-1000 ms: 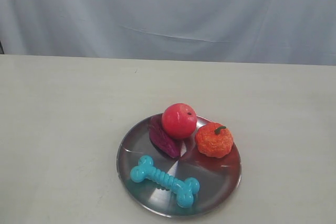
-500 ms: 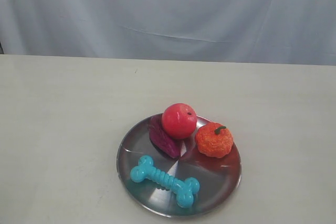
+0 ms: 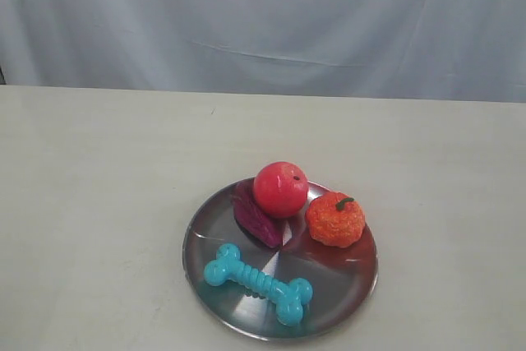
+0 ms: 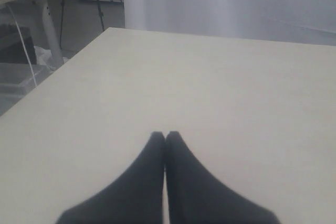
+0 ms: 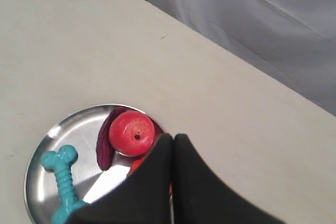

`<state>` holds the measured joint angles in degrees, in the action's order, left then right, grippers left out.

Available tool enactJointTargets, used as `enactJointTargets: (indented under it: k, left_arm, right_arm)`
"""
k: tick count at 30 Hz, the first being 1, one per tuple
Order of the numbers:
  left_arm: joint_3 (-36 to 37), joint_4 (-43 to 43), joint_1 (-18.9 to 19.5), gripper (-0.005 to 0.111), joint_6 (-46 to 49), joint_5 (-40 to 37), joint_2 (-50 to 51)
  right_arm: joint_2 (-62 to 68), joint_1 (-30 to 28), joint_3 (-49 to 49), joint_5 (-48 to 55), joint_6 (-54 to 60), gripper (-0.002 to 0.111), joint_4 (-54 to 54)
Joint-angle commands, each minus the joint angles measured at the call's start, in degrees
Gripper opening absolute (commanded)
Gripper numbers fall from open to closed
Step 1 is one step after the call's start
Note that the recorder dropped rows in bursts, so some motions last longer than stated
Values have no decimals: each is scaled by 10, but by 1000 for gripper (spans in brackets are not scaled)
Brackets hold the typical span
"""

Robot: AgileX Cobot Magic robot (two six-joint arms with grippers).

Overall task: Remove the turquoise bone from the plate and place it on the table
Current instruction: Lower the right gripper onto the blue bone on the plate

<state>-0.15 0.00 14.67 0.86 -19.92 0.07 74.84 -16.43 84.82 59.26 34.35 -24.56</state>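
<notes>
In the outside camera I see the small turquoise rubber bone (image 3: 257, 283) lying on the front part of the round shiny steel plate (image 3: 215, 223), which sits on the flat cream table (image 3: 99, 187). A red toy apple (image 3: 280, 189), an orange toy pumpkin (image 3: 335, 219) and a purple toy (image 3: 253, 218) sit behind it. In the left wrist camera, my left gripper (image 4: 165, 137) is pinched together over the table, holding nothing. In the right wrist camera, my right gripper (image 5: 173, 140) is pinched together too, empty, up above the plate.

Rt fingers (image 5: 152, 182) hide most of orange toy (image 5: 135, 164).
</notes>
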Motion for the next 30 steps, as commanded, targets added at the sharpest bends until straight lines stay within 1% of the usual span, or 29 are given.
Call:
enactJointTargets:
  k: [1, 4, 8, 11, 12, 13, 14, 15, 16, 17, 18, 20, 22, 26, 30]
  left_arm:
    - [1, 0, 0, 0, -2, 3, -1]
    - [1, 0, 0, 0, -2, 3, -1]
    - [1, 0, 0, 0, -2, 3, -1]
    - [1, 0, 0, 0, -2, 3, -1]
    - [1, 0, 0, 0, -2, 3, -1]
    - [1, 0, 0, 0, -2, 3, -1]
    - [1, 0, 0, 0, -2, 3, -1]
    - [1, 0, 0, 0, -2, 3, -1]
    - [1, 0, 0, 0, -2, 3, -1]
    - [1, 0, 0, 0, -2, 3, -1]
    - [1, 0, 0, 0, -2, 3, -1]
    - [1, 0, 0, 0, -2, 3, -1]
    - [1, 0, 0, 0, -2, 3, -1]
    - [1, 0, 0, 0, -2, 3, -1]
    - [1, 0, 0, 0, -2, 3, -1]
  right_arm:
    - [34, 0, 11, 20, 72, -1, -4]
    - [63, 3, 11, 34, 99, -1, -7]
    - [106, 38, 11, 80, 138, -1, 2]
    - [142, 86, 11, 96, 149, -1, 39]
    - [164, 121, 11, 96, 149, -1, 72]
    - [176, 138, 11, 93, 146, 0, 89]
    - [196, 171, 11, 79, 119, 2, 127]
    - [206, 187, 11, 66, 96, 6, 150]
    - [225, 211, 11, 45, 56, 15, 182]
    - [235, 223, 11, 40, 43, 20, 191]
    - [253, 240, 11, 38, 38, 31, 190]
    - [283, 262, 11, 31, 34, 42, 171]
    - [314, 281, 11, 6, 8, 45, 168]
    - [370, 299, 11, -27, -8, 45, 168]
    - [411, 313, 11, -29, -14, 45, 167]
